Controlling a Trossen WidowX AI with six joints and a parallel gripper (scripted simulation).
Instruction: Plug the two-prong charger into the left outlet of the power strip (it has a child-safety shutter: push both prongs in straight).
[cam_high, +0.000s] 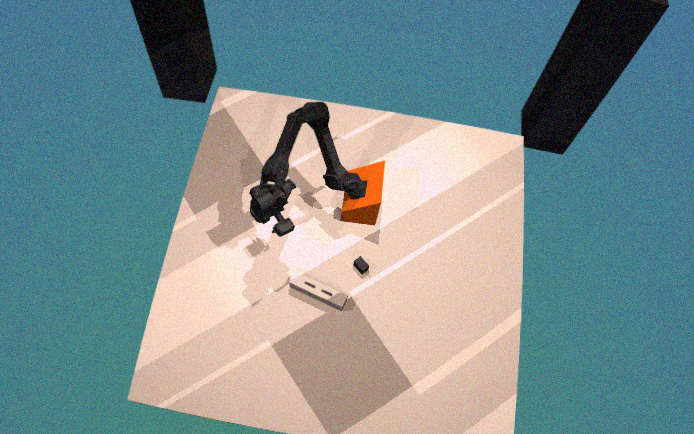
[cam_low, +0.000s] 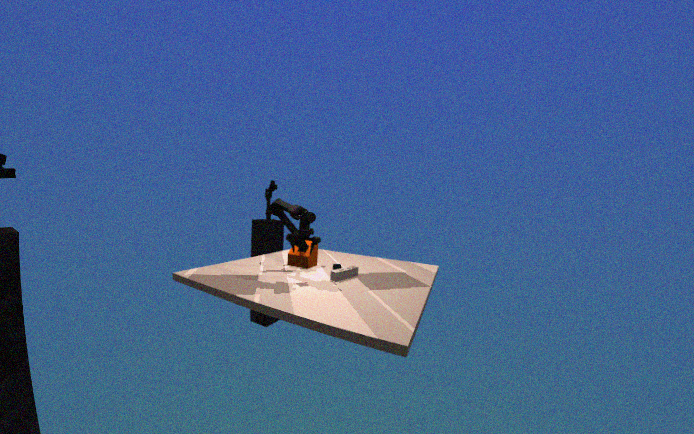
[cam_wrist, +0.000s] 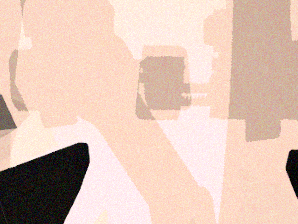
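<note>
The small black two-prong charger (cam_high: 360, 264) (cam_low: 336, 266) lies on the beige table (cam_high: 450, 337) (cam_low: 381, 314), just behind the right end of the power strip. The white power strip (cam_high: 318, 292) (cam_low: 343, 273) lies flat with two slotted outlets on top. My gripper (cam_high: 283, 225) (cam_wrist: 188, 156) is open and empty. It hangs over bare table, well to the left of the charger and behind the strip. The wrist view shows only table and shadows between the two dark fingers; neither charger nor strip is in it.
The arm's base sits on an orange block (cam_high: 369, 197) (cam_low: 301, 256) behind the charger. Two tall black pillars (cam_high: 176, 46) (cam_high: 588, 71) stand off the table's far corners; one pillar (cam_low: 266, 235) shows behind the arm in the exterior view.
</note>
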